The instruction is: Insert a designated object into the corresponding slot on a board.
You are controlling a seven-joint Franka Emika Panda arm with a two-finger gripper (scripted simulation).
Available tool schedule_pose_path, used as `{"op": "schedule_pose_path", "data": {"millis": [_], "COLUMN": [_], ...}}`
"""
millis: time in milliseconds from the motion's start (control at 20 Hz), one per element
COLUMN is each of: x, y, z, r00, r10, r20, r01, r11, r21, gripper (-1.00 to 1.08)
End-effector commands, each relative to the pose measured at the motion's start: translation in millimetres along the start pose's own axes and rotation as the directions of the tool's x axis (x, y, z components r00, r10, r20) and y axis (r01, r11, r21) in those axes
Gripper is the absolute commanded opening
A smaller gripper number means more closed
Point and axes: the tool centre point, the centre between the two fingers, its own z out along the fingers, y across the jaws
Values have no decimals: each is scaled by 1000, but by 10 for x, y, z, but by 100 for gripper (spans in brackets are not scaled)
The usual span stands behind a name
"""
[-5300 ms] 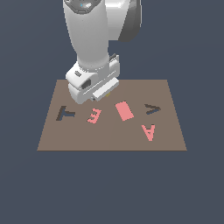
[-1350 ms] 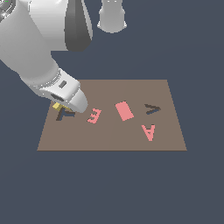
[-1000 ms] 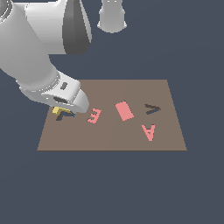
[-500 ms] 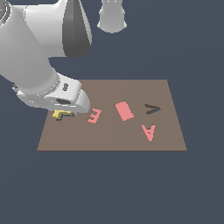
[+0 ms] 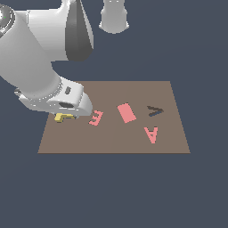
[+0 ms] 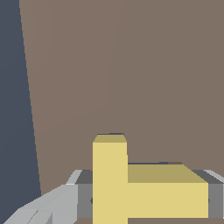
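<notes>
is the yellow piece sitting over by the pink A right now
No, the yellow piece is under the claw near the board's left end in the exterior view, far from the pink A.

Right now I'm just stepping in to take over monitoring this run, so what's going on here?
The white robot arm's gripper is shut on the small flat yellow block-letter piece and holds it low over the flat brown rectangular board, near the exterior view's left edge. The dark T-shaped slot is hidden under the arm, so whether the piece is seated cannot be told. The pink E, pink rectangle and pink A lie on the board.
</notes>
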Motion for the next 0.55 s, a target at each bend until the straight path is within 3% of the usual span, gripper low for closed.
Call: {"op": "schedule_pose_path", "data": {"millis": [0,50,500], "x": [-1,-1,-1], "y": [0,0,0], "z": [29,29,29], "r00": [1000,1000,1000], "r10": [-1,-1,-1], "r20": [0,0,0], "r01": [1,1,1], "r11": [1000,1000,1000], "r21": [0,0,0], "gripper": [-100,100,100]}}
